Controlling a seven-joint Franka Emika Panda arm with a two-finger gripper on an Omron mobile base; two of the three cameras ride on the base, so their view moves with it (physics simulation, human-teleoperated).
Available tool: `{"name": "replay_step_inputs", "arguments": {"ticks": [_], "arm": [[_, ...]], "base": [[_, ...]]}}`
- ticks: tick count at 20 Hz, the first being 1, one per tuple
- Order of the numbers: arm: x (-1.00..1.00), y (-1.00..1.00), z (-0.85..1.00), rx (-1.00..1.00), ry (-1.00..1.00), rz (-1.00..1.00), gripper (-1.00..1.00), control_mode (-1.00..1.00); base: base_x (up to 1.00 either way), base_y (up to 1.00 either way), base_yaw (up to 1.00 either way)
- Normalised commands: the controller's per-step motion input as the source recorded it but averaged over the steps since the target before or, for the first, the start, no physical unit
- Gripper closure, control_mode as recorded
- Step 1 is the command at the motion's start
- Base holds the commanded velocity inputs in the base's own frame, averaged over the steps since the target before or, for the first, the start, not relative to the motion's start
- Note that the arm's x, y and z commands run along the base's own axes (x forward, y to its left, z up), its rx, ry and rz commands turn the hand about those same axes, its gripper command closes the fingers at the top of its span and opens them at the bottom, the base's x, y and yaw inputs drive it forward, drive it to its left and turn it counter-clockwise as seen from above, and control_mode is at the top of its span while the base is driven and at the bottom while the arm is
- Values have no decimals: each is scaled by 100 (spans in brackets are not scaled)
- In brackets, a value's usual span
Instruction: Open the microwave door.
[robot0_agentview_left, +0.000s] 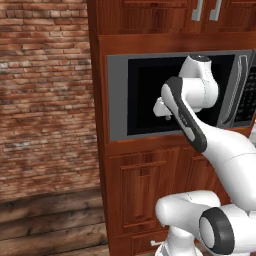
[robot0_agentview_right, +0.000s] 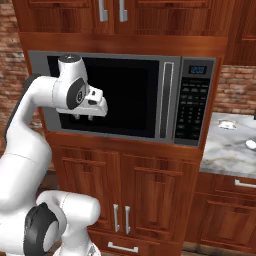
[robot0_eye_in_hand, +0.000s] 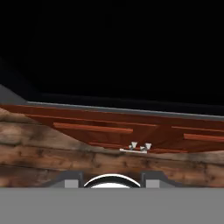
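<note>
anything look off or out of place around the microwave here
Nothing stands out. The microwave door sits flush and closed, its handle straight, cabinet doors shut. The hand hangs in front of the glass.

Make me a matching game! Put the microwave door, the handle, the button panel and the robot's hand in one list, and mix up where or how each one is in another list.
Things:
1. microwave door
2. handle
3. button panel
4. hand

Places or states:
A. right end of the microwave
B. shut, with black glass
C. in front of the glass, pointing down
D. upright silver bar beside the glass

Pairs: 1-B, 2-D, 3-A, 4-C
</note>
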Motion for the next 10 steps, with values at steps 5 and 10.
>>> {"name": "replay_step_inputs", "arguments": {"ticks": [5, 10], "arm": [[-23, -12, 0, 1, -24, 0, -100, -100], [-57, -54, 2, 11, -42, 0, -100, -100]], "base": [[0, 0, 0], [0, 0, 0]]}}
